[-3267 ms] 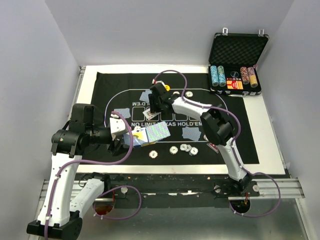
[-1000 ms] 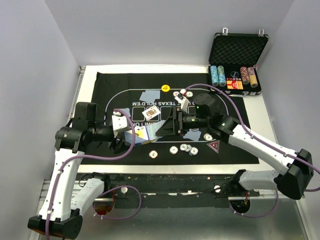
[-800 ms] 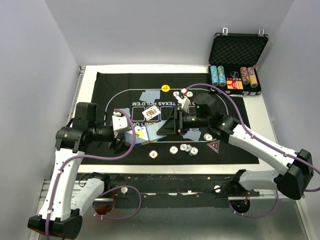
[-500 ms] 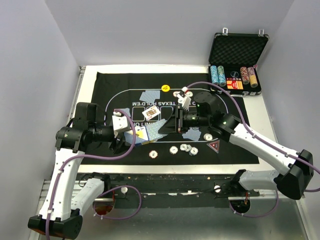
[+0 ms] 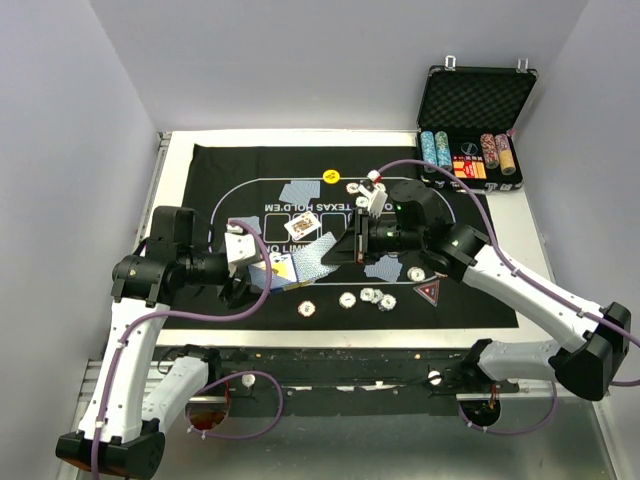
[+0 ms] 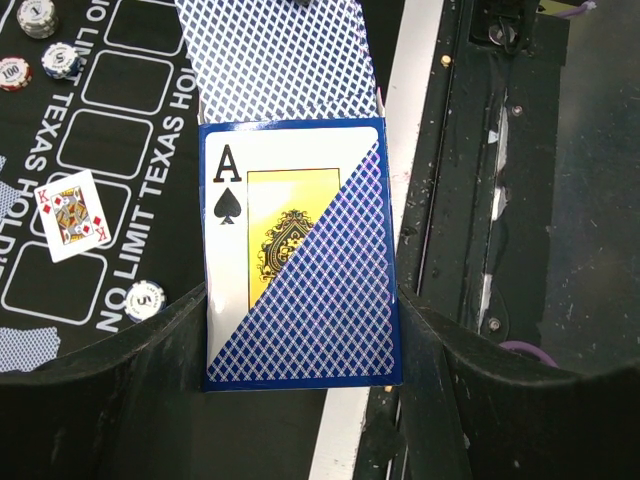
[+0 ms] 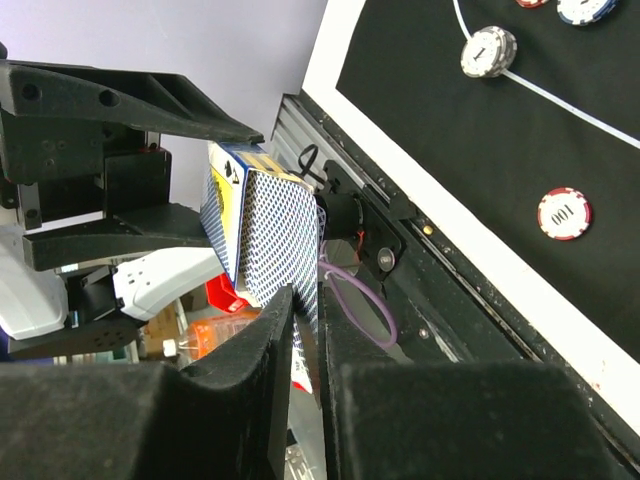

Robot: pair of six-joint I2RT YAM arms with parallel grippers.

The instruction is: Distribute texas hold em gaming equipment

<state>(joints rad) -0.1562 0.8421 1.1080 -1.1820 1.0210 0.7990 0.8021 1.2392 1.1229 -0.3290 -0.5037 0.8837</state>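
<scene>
Playing cards sit in a pack (image 6: 300,250) clamped between the fingers (image 6: 150,400) of the left gripper (image 6: 302,312), which holds it above the near, left-of-centre part of the black felt mat (image 5: 480,300). The pack's face shows a black "A" over a spade, a yellow panel with a dark ornament, and a blue diamond lattice across one corner. One blue-backed card (image 6: 280,60) juts out of the pack's far end. The right gripper (image 7: 305,293) is pinched on that card's edge, its two fingers (image 7: 245,350) nearly together with the card between them.

Along the mat's near edge lies a row of five poker chips (image 5: 369,295). In the right wrist view a red-and-white chip (image 7: 563,213) reads "100" and a white-and-black chip (image 7: 488,50) reads "1". Just right of the row lies the dark red triangular marker (image 5: 428,292), with a lone chip (image 5: 416,273) just beyond it and face-down cards (image 5: 381,268) beside that.

At mid-mat, white lettering reads "NO LIMIT TEXAS HOLD" in the left wrist view, with the rest cut off. A face-up king of diamonds (image 6: 72,213) lies among the outlined boxes, and a "5" chip (image 6: 145,298) lies near it on the lettering. Farther on are more face-down cards (image 5: 292,191), the yellow button (image 5: 330,176) and a far chip (image 5: 352,186). At the far right corner stands the open metal case (image 5: 475,95), with chip stacks (image 5: 436,150) in its tray.
</scene>
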